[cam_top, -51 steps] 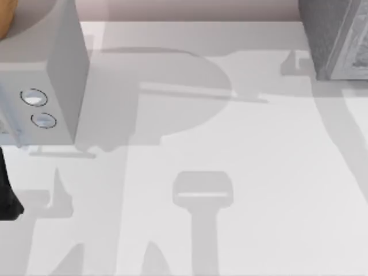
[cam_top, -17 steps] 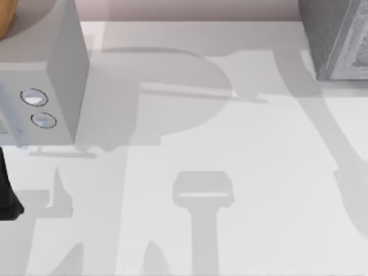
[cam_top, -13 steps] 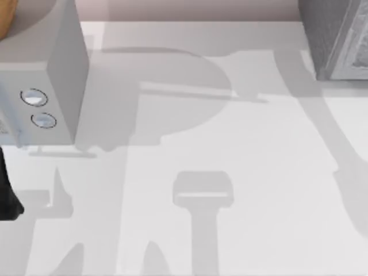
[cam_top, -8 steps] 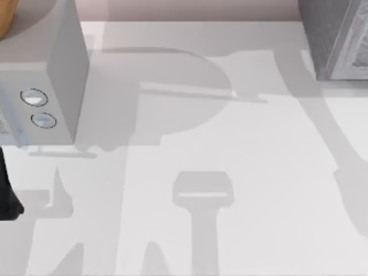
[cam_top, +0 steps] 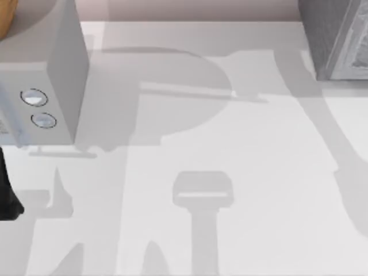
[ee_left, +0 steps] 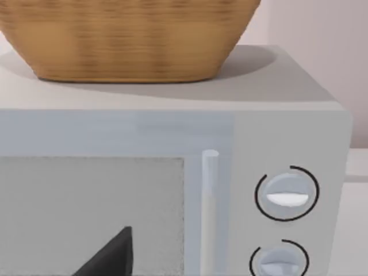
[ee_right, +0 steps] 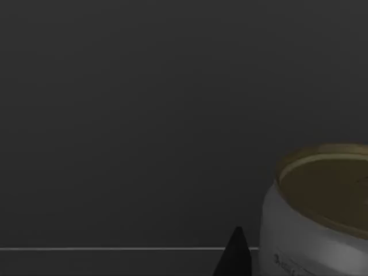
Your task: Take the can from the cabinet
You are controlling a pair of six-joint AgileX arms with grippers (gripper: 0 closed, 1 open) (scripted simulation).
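In the right wrist view a silver can (ee_right: 319,213) with a gold-toned lid stands upright inside the dim cabinet interior (ee_right: 144,115), on its floor. A black tip of my right gripper (ee_right: 233,259) shows close beside the can, apart from it. In the top view the grey cabinet (cam_top: 333,40) stands at the table's far right corner. My left gripper (ee_left: 109,256) shows as a black tip in front of the microwave door.
A grey microwave (cam_top: 40,69) with two round knobs (ee_left: 286,194) stands at the table's far left, with a wicker basket (ee_left: 126,34) on top of it. A dark part of my left arm (cam_top: 6,195) sits at the left edge. Arm shadows cross the white table (cam_top: 230,144).
Since three seconds ago the right arm's shadow near the cabinet has lengthened and shifted. Over the last second nothing has visibly moved.
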